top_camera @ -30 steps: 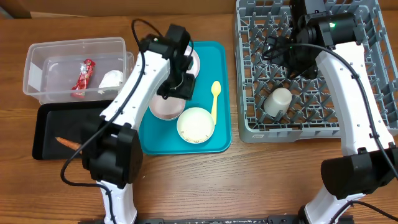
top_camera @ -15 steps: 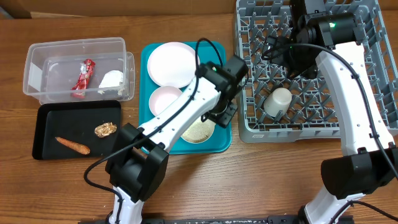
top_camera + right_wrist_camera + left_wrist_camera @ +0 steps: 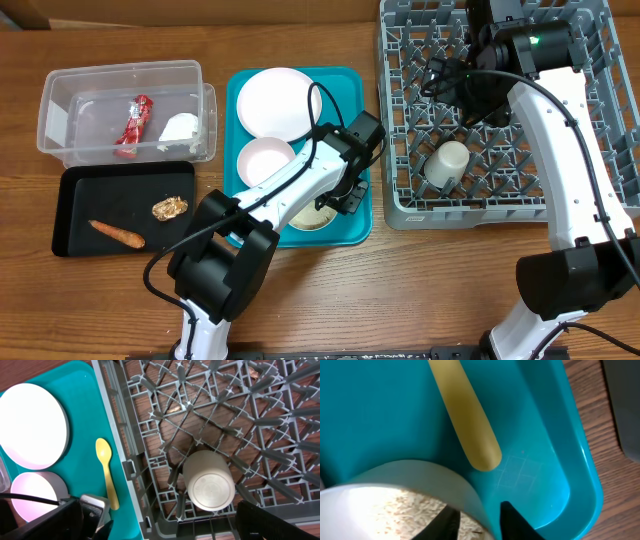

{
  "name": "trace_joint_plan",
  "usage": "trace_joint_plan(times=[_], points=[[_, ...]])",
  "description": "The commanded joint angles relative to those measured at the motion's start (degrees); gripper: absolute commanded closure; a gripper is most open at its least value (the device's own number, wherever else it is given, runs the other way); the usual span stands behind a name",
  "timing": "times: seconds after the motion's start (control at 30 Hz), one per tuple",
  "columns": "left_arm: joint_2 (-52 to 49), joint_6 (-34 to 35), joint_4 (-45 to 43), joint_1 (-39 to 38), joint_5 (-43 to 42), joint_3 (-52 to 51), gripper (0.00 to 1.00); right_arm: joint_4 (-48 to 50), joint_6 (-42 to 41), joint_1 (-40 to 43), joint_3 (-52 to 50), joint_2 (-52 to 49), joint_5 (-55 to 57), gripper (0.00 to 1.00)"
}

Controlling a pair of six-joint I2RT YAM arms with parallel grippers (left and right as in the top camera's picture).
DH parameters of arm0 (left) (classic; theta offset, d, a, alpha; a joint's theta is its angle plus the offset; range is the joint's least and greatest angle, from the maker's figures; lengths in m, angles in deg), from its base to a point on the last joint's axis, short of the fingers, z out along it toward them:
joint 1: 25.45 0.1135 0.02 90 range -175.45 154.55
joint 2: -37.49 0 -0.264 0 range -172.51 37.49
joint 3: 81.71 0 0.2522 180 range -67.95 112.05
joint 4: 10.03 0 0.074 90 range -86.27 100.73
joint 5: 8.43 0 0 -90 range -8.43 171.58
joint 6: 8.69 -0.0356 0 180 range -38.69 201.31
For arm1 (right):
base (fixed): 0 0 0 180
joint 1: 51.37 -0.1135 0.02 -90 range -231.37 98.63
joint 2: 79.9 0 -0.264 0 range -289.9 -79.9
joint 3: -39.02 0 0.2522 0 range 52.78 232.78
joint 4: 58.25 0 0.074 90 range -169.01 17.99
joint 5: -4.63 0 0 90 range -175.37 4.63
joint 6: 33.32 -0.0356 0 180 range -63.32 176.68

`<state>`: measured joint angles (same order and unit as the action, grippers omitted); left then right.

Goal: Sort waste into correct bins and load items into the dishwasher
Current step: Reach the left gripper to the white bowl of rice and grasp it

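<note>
My left gripper (image 3: 340, 195) (image 3: 477, 520) is closing on the rim of the white bowl (image 3: 310, 215) (image 3: 410, 480) holding loose rice (image 3: 380, 510), one finger inside and one outside. The yellow spoon (image 3: 462, 410) (image 3: 106, 475) lies beside it on the teal tray (image 3: 355, 90). The white plate (image 3: 275, 100) and the second bowl (image 3: 265, 160) also sit on that tray. My right gripper (image 3: 455, 85) (image 3: 155, 525) is open and empty above the grey rack (image 3: 410, 60) (image 3: 240, 405). The cup (image 3: 447, 163) (image 3: 208, 481) stands upside down in the rack.
The clear tub (image 3: 120, 70) holds the red wrapper (image 3: 133, 120) and the napkin (image 3: 180, 127). The black tray (image 3: 80, 195) holds the carrot (image 3: 115, 232) and the brown food piece (image 3: 169, 207). The rack's wall stands just right of the teal tray.
My left arm swung from over the plate and second bowl to the tray's right side, then came back and down onto the rice bowl. The right arm has not moved.
</note>
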<state>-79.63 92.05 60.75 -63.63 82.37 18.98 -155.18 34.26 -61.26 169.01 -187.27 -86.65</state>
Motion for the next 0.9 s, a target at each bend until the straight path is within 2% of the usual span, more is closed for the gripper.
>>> trace_joint_plan(times=[0.0,0.1,0.33,0.47,0.7,0.87], points=[[0.9,0.0,-0.5,-0.1,1.1,-0.7,0.81,0.0,0.3,-0.4,-0.1,0.5,-0.3,0.00],[0.9,0.1,-0.3,-0.1,1.1,-0.7,0.96,-0.1,0.3,-0.4,-0.1,0.5,-0.3,0.00],[0.9,1.8,1.9,-0.1,0.5,-0.3,0.96,-0.1,0.3,-0.4,-0.1,0.5,-0.3,0.00],[0.9,3.6,6.5,-0.1,-1.0,2.3,0.96,0.0,0.3,-0.4,-0.1,0.5,-0.3,0.00],[1.1,7.1,22.1,0.8,-1.5,18.9,0.96,0.0,0.3,-0.4,-0.1,0.5,-0.3,0.00],[2.7,7.5,29.2,3.3,-2.3,28.5,0.96,-0.2,1.6,-0.4,-0.1,0.5,-0.3,0.00]])
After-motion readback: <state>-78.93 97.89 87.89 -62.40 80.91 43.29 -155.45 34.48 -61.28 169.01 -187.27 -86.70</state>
